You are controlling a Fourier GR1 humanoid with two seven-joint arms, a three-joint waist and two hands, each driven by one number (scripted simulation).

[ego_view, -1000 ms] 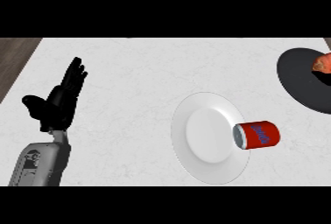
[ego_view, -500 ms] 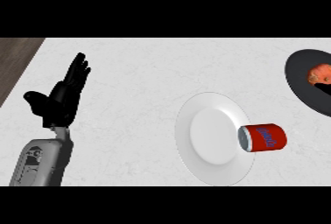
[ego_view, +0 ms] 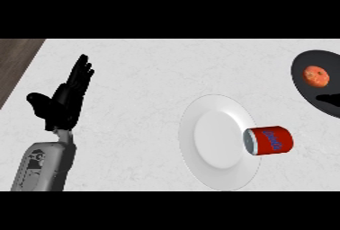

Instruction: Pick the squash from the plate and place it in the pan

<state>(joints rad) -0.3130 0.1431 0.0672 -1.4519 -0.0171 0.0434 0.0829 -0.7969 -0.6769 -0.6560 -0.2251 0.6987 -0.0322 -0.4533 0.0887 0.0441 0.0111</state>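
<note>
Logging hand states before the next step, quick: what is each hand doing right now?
Left hand: open, fingers straight, holding nothing, resting at the view's left.
Right hand: not in view.

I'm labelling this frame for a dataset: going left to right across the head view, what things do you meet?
left hand → white plate → red can lying on its side → black pan holding the squash

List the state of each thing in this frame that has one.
Left hand: open, fingers up, resting at the left.
Plate: flat on the counter, middle bare.
Can: on its side, across the plate's right rim.
Squash: lying in the pan.
Pan: holding the squash.
Right hand: only a black tip over the pan, state unclear.
</note>
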